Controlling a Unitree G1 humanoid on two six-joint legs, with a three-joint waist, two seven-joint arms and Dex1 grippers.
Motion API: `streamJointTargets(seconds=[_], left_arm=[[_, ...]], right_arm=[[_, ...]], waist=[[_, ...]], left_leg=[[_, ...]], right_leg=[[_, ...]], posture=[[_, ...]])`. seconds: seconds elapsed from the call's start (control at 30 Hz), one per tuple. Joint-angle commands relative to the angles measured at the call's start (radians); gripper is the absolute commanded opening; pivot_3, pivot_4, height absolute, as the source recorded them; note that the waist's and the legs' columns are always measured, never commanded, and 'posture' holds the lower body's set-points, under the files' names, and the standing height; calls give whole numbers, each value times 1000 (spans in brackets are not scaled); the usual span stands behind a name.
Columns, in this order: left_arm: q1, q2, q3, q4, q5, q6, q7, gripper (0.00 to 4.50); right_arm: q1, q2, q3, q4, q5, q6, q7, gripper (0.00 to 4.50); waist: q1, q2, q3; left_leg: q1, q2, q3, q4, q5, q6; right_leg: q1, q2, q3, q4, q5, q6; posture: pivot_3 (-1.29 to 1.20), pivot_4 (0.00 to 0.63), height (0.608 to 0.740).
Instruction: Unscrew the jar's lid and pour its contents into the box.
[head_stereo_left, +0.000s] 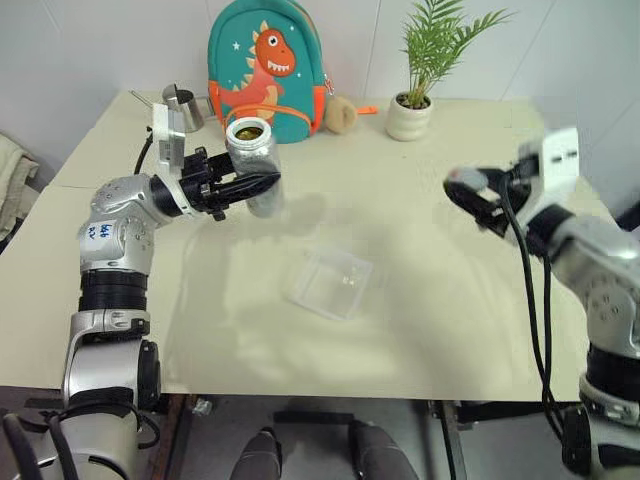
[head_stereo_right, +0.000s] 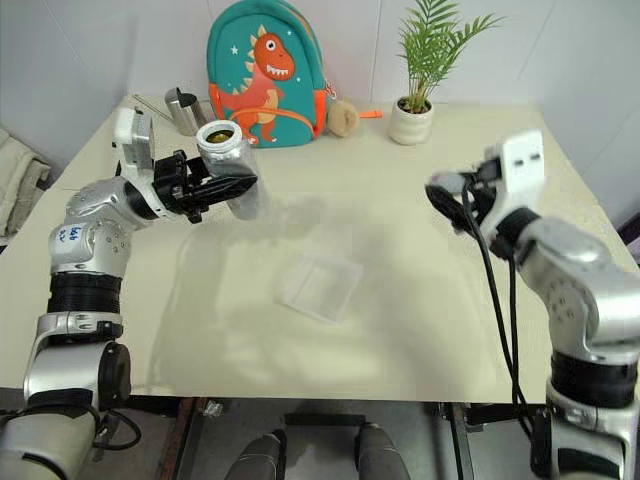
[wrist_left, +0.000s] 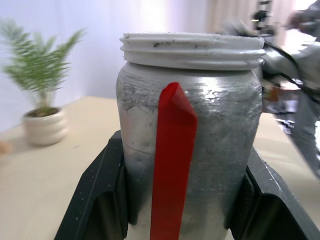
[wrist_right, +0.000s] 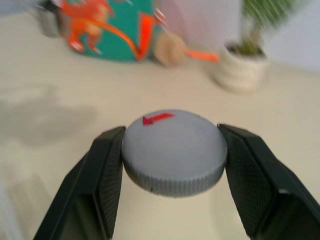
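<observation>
Now, with our left gripper (head_stereo_left: 262, 183) clamped on the open jar (head_stereo_left: 254, 165) at ten o'clock above the box (head_stereo_left: 333, 283) and our right gripper (wrist_right: 172, 155) clamped on the lid (wrist_right: 173, 151) at three o'clock, we should tip slowly over centre.

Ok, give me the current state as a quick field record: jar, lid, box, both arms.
jar: open, upright, held above the table
lid: off, clear of the jar
contents: in the jar
box: on the table, looks empty
left gripper: jaws shut on jar
right gripper: jaws shut on lid
step left: pour
</observation>
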Motion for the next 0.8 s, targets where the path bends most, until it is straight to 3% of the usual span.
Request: streamJointTargets(seconds=[0.03,0.23,0.4,0.6,0.8], left_arm=[[-17,2,22,13,12,-44,31,1998],[-31,-22,18,62,31,-99,56,1998],[-62,-29,4,122,61,-160,36,1998],[-85,-44,1,170,84,-218,36,1998],[-95,-53,-6,191,101,-262,30,1998]], right_arm=[[144,48,-75,-127,-11,-11,-65,2651],[364,179,-59,-159,-35,-85,-105,2651],[433,241,-29,-134,-52,-140,-109,2651],[461,241,-19,-108,-78,-182,-87,2651],[487,235,-4,-79,-105,-224,-59,4435]], waist=[[1,-1,0],[3,-1,-1],[0,-1,-1],[-1,-1,-1],[0,-1,-1]], left_leg=[[1,0,0,0,0,0],[3,-1,0,1,2,1],[4,0,0,1,4,1],[6,-1,1,1,6,1],[6,-1,1,0,6,1]], right_leg=[[0,0,0,0,0,0],[4,0,0,0,2,1],[6,1,1,-1,4,1],[7,1,2,-1,5,1],[7,1,2,-1,4,1]], posture=[[0,150,740],[0,150,740],[0,150,740],[0,150,740],[0,150,740]])
